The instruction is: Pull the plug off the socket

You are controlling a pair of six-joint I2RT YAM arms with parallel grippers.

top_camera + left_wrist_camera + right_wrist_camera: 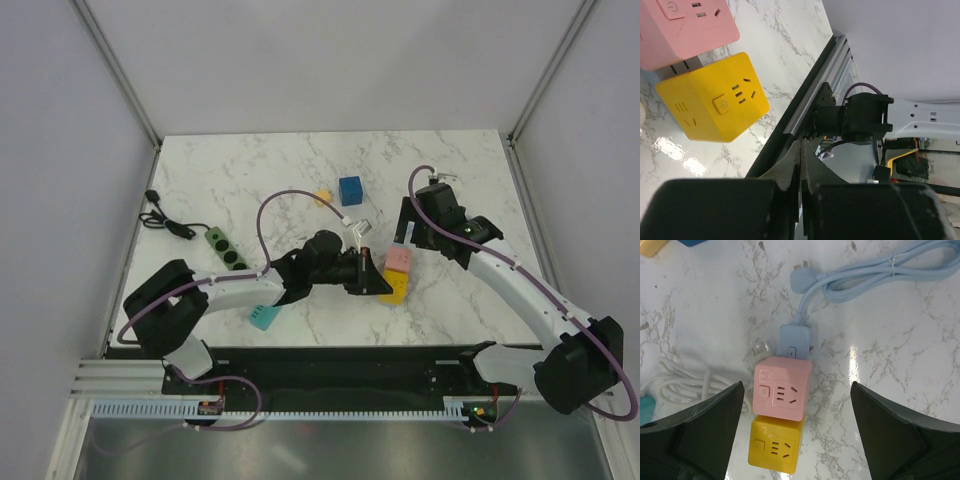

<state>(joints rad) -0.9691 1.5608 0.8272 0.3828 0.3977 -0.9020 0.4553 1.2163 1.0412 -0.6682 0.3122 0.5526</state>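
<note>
Two cubes nearly touch: the pink cube socket [782, 388] beside the yellow cube socket [776, 444]. We see the pale blue plug [794, 340] lying loose on the table, prongs showing. The right gripper [796, 395] hangs above, fingers wide apart; the left gripper [801, 160], fingers pressed together and empty, sits near the yellow one.

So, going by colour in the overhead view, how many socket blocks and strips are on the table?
Pink: 1, the pink cube
Yellow: 2, the yellow cube and a smaller yellow block
Blue: 2, the blue cube and the pale blue power strip under the pink and yellow cubes
Teal: 1, the teal block
Green: 1, the green power strip
Total: 7
</note>
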